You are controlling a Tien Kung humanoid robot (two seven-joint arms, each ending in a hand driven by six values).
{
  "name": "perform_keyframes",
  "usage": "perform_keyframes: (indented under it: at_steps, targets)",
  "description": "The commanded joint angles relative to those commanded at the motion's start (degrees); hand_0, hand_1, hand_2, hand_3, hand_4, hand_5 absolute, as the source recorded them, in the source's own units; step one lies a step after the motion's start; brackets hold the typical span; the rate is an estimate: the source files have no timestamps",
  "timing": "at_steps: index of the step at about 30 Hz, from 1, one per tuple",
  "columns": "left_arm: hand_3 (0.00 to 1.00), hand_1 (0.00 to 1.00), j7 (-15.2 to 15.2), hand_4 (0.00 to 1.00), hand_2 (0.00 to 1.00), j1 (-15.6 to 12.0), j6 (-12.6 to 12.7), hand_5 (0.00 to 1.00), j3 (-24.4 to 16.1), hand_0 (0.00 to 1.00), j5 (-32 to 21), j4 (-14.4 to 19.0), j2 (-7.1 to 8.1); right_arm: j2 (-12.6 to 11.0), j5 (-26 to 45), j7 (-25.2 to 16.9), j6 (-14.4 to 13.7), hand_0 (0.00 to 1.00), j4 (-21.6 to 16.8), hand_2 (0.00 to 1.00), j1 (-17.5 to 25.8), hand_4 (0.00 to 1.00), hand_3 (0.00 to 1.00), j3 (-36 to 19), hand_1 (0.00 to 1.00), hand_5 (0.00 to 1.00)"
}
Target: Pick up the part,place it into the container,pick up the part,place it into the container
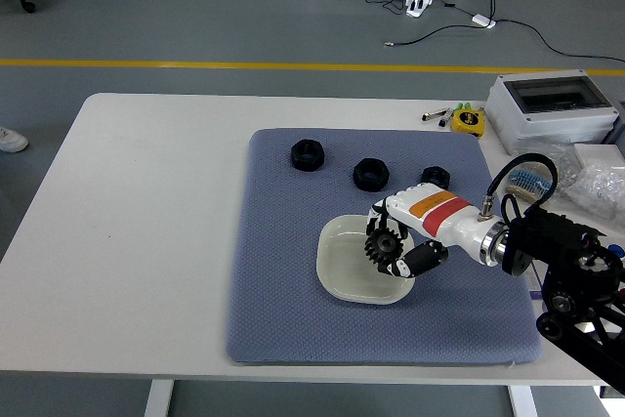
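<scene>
Over the right half of the pale green square dish (342, 266), my right hand (405, 241) has its fingers curled around the black toothed gear (381, 241), so I'd guess letting go drops it straight in.

White bench (156, 241) carries a blue-grey mat (283, 319) at centre-right. Along the right edge: grey box with clear lid (552, 109), yellow tape measure (468, 121) beside it, clear plastic bags (598, 183) nearer.
</scene>
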State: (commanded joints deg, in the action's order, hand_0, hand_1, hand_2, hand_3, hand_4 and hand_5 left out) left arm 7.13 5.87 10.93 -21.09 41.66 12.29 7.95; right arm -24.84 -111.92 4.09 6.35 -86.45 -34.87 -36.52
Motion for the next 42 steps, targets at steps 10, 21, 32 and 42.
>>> perform_keyframes:
  at_steps: [10,21,32,42]
  targets:
    - [0.580,0.648,0.0,0.671,0.672,0.2,0.0,0.628,0.1,0.703,-0.4,0.0,0.03,3.3,-1.7,1.4,6.2,0.223,5.8,0.516,-4.8,0.866,0.537,5.3,0.423,0.335]
    - [0.580,0.647,-0.1,0.671,0.671,0.1,0.0,0.628,0.3,0.703,-0.6,0.0,0.05,3.7,-1.8,1.6,7.7,0.287,6.2,0.735,-5.2,0.998,0.718,5.3,0.512,0.423]
    - [0.581,0.647,-0.1,0.672,0.671,0.2,0.0,0.627,0.4,0.704,-0.8,0.0,0.05,3.3,-0.9,1.4,5.1,0.284,4.8,0.733,-4.6,0.998,0.722,1.5,0.506,0.423]
    - [0.581,0.646,-0.3,0.673,0.672,0.4,0.1,0.630,0.6,0.704,-1.1,0.0,0.16,2.2,-3.4,1.2,1.5,0.276,9.4,0.707,-4.9,0.969,0.652,-4.3,0.482,0.417]
